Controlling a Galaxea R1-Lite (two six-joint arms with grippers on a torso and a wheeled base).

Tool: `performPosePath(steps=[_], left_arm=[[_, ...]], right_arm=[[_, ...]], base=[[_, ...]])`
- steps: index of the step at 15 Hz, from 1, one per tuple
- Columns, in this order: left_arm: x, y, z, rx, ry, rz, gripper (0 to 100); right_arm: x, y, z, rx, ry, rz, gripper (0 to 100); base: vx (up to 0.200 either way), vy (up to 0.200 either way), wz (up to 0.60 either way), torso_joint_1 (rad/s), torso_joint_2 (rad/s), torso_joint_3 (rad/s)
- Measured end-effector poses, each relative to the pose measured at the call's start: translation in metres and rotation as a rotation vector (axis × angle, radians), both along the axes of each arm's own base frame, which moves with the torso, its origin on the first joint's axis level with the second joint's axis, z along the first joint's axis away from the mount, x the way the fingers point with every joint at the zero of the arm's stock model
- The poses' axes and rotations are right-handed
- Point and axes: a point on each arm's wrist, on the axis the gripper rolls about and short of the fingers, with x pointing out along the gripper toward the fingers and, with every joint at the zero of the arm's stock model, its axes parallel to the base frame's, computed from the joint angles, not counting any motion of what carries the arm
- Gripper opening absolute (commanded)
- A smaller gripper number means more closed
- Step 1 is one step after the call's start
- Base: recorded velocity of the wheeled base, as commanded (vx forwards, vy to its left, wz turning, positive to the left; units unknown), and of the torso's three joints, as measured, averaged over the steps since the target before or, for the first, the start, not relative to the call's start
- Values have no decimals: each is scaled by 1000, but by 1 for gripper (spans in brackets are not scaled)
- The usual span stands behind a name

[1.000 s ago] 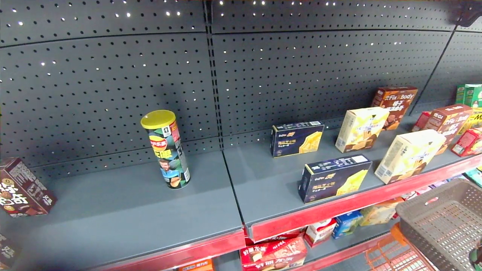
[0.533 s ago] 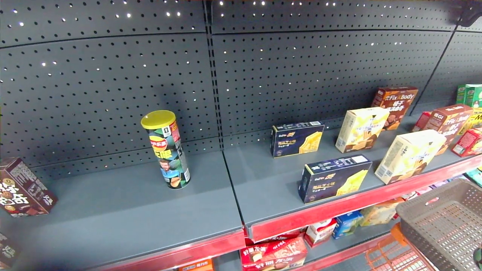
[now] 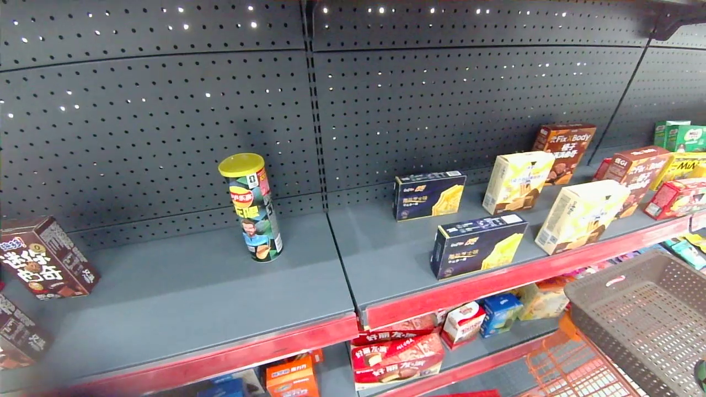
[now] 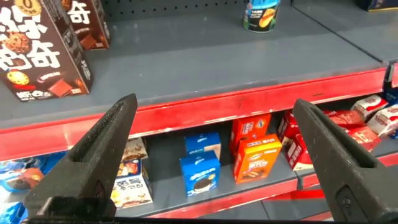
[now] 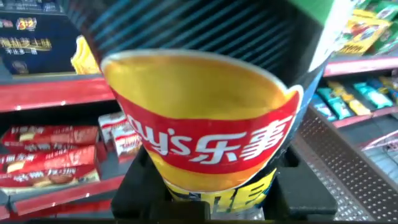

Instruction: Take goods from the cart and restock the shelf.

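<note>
One yellow-lidded crisp tube [image 3: 251, 209] stands on the grey shelf [image 3: 182, 298]; the right gripper [image 5: 217, 193] jaws grasp a second yellow-and-red tube [image 5: 205, 118], not yet shelved; the left gripper [image 4: 214, 102] jaws are released.

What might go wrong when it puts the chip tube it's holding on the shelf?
The tall yellow-lidded chip can standing on the grey metal shelf looks easy to topple if the held yellow-and-red chip tube bumps it. Its base might also catch the shelf's red front edge.
</note>
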Motion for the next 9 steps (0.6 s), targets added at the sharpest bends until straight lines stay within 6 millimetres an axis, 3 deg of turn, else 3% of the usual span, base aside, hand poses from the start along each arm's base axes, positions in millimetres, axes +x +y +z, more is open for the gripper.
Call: performPosePath(steps=[2,7,9], left_arm=[[0,0,0,-1,0,-1,100],[0,0,0,-1,0,-2,100],[0,0,0,-1,0,-2,100]], right_arm=[[0,0,-1,-9,8,0,0],[0,0,-1,-14,5,0,0],[0,0,-1,-13,7,1,0]], base=[[0,0,0,0,0,0],[0,0,600,0,2,0],[0,0,0,0,0,0]])
